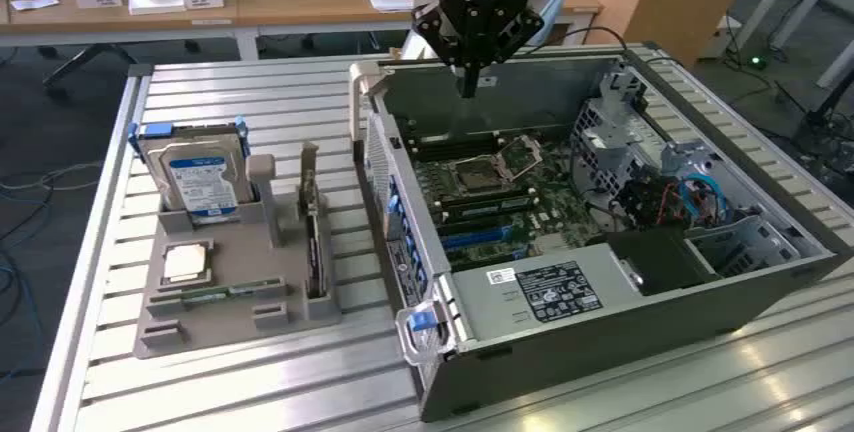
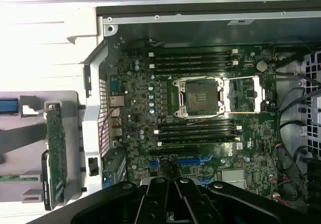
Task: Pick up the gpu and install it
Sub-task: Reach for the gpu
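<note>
Robot gripper (image 1: 470, 87) is hovering over an open computer case (image 1: 641, 337), fingers pressed together and carrying nothing.
The gpu (image 1: 315, 222) is standing on edge in a grey holder (image 1: 200, 324) on the exterior view's left, well apart from the gripper. Likely risk: the thin upright card is offering little to grip, so an off-centre pinch could tip it or jam it against the holder.

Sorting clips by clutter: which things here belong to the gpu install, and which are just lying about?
Job in hand: gpu, upright in the gray holder; open computer case with its motherboard; shut gripper above the case.
Lying about: hard drive; processor chip; memory stick, all in the holder.
</note>
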`<state>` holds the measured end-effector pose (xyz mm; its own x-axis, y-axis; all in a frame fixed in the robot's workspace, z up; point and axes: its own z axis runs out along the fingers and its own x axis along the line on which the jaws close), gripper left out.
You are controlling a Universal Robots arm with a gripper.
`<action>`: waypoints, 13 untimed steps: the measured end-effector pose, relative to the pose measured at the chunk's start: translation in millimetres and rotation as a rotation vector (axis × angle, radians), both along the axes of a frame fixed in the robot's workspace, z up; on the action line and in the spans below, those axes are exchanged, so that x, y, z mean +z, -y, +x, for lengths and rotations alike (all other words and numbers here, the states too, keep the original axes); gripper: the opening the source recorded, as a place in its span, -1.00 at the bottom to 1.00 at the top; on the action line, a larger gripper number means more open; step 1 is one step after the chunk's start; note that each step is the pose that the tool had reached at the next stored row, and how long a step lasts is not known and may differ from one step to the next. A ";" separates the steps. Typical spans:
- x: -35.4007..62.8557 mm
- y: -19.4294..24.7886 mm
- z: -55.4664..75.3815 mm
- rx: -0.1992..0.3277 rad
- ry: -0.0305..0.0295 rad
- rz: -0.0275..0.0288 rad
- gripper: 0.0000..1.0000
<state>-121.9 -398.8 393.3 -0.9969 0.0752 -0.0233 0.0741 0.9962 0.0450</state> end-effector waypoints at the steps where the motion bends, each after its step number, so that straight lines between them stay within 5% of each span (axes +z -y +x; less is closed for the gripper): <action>1: 0.0 0.0 0.0 0.000 0.0000 0.0001 -0.79; 13: 0.0 0.0 -2.7 0.000 0.0001 0.0001 -0.79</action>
